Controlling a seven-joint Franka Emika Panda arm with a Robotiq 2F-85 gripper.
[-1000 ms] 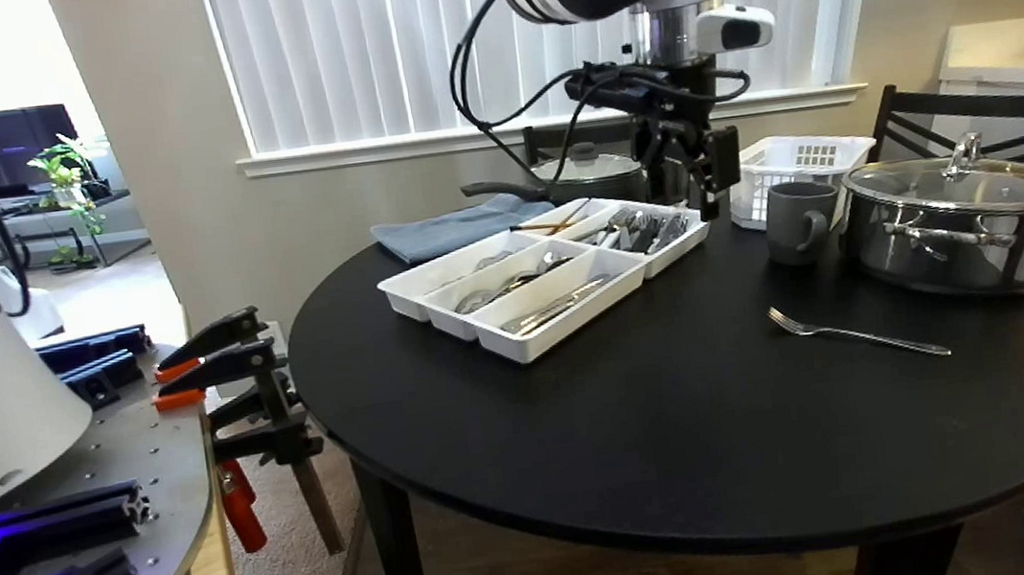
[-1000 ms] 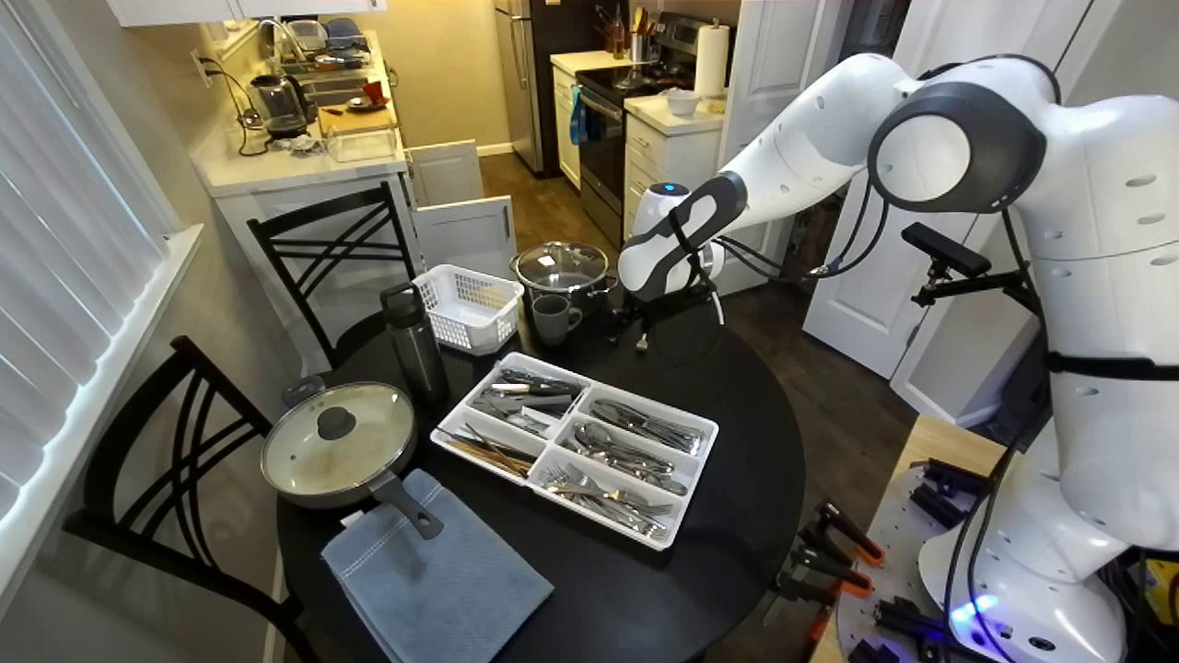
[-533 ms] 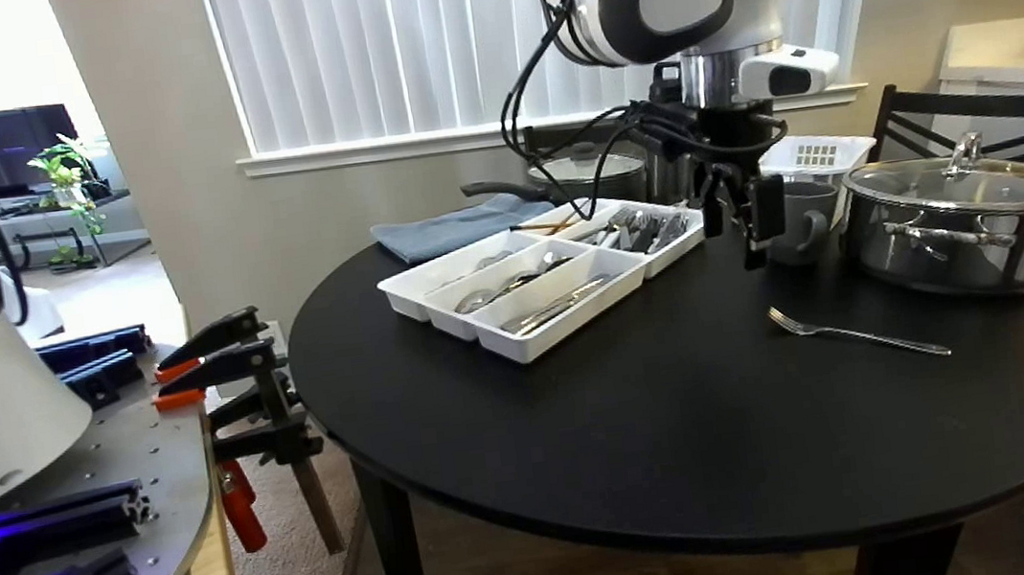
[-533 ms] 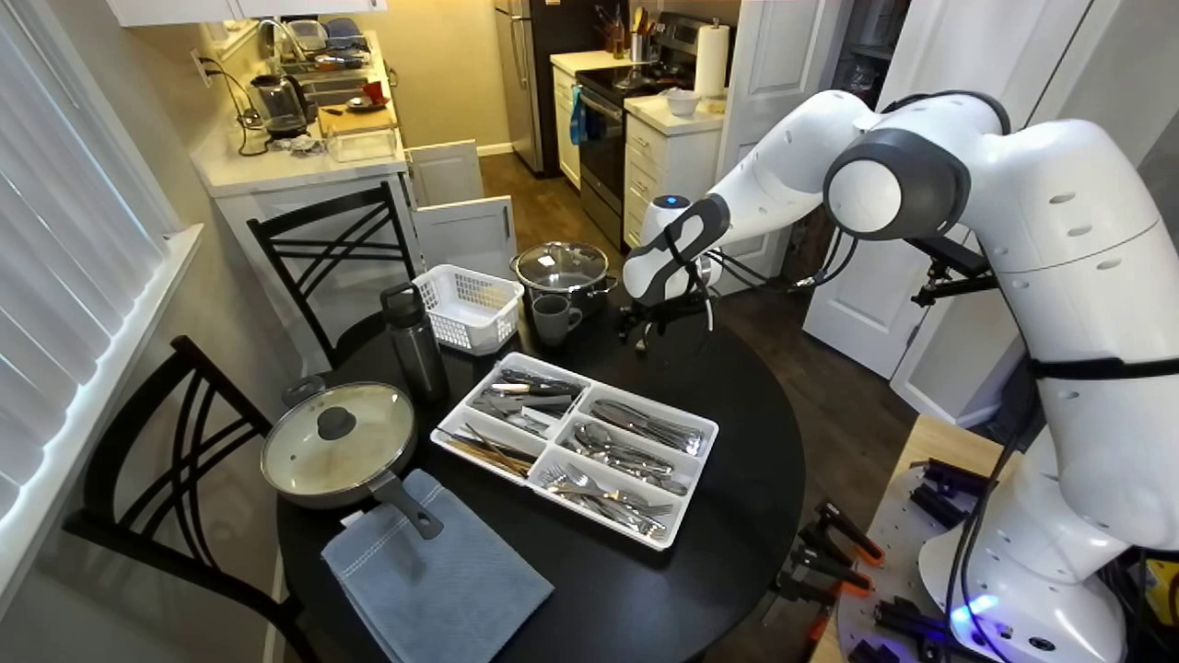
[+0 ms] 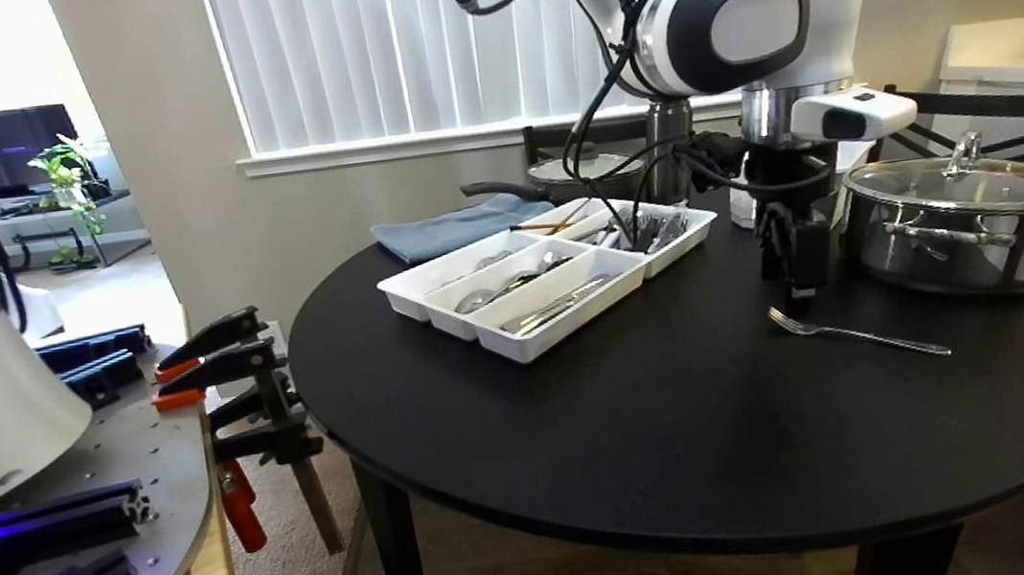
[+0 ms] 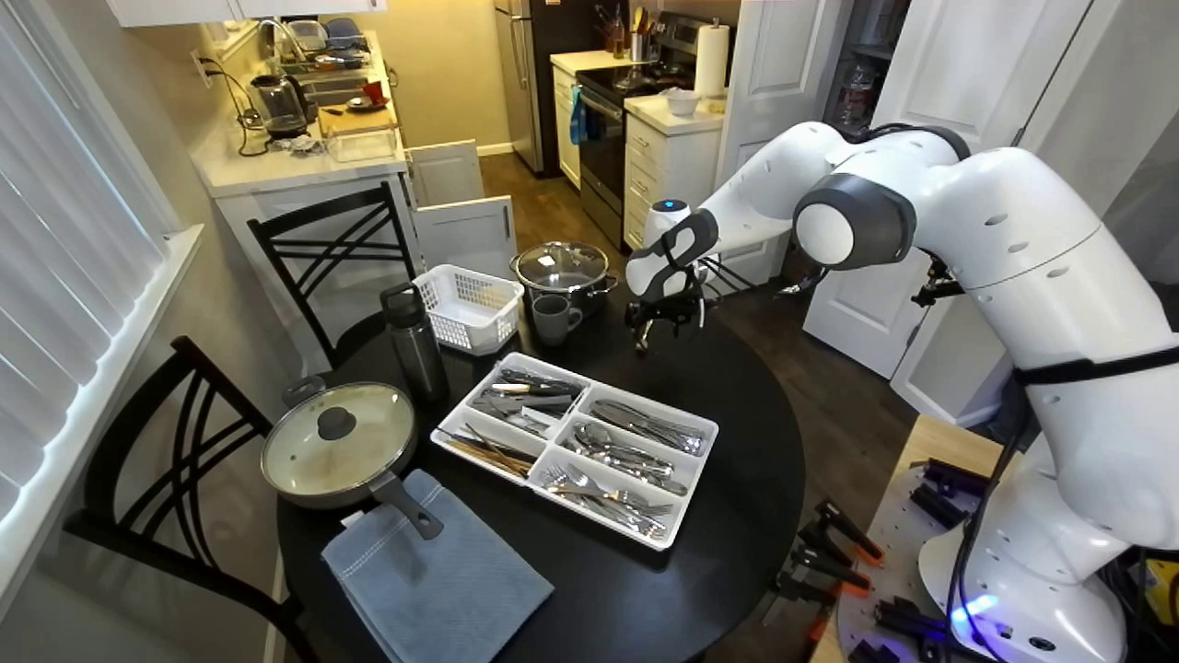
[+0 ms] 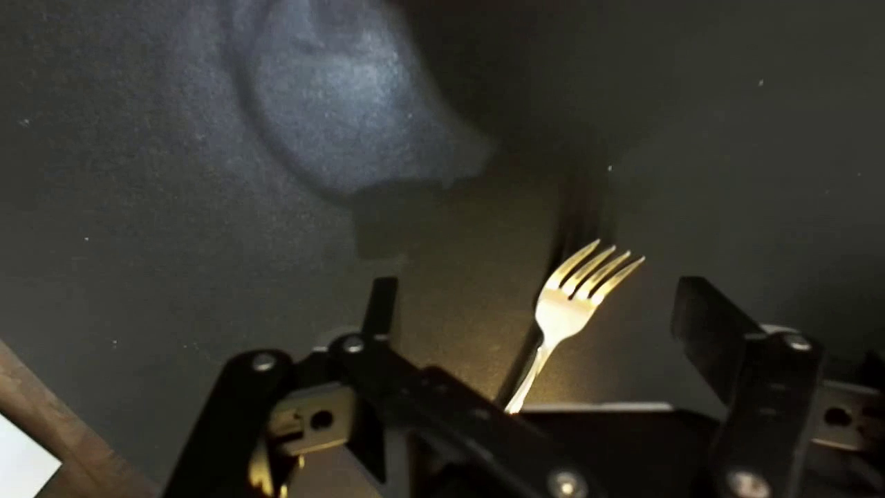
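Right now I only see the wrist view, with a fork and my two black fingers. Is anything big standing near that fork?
Observer: Yes. A shiny pot stands near the fork, not touching it.
Operator: Whoa, okay! Are there any more like mine?
Observer: Yes, several forks lie in a white tray.
Operator: Which end of mine is closer to that tray?
Observer: The pointy end; the handle runs away from the tray.
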